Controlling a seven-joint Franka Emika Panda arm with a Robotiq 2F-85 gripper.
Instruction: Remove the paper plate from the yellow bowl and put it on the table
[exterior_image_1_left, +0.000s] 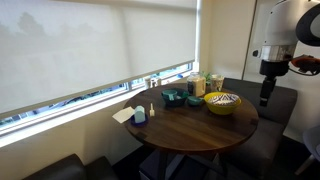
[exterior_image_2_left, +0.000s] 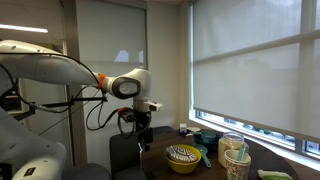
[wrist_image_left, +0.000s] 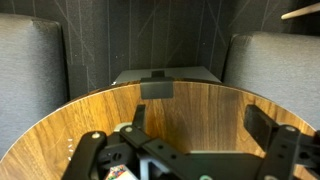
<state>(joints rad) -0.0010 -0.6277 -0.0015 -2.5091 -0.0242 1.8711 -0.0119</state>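
The yellow bowl (exterior_image_1_left: 222, 106) stands on the round dark wooden table (exterior_image_1_left: 190, 128), near its edge. The speckled paper plate (exterior_image_1_left: 223, 99) lies inside it. Both also show in an exterior view, the bowl (exterior_image_2_left: 184, 163) with the plate (exterior_image_2_left: 183, 153) in it. My gripper (exterior_image_1_left: 266, 96) hangs beside the table, apart from the bowl, and it also shows in an exterior view (exterior_image_2_left: 143, 141). In the wrist view the gripper (wrist_image_left: 200, 122) is open and empty above the bare tabletop (wrist_image_left: 80, 122). The bowl does not show in the wrist view.
Teal containers (exterior_image_1_left: 172, 97), jars and cups (exterior_image_1_left: 213, 84) stand toward the window. A white napkin (exterior_image_1_left: 124, 114) and a small blue bottle (exterior_image_1_left: 140, 116) sit at the far side of the table. Grey chairs (wrist_image_left: 30, 60) (wrist_image_left: 275, 65) ring the table. Cups (exterior_image_2_left: 236, 152) stand beside the bowl.
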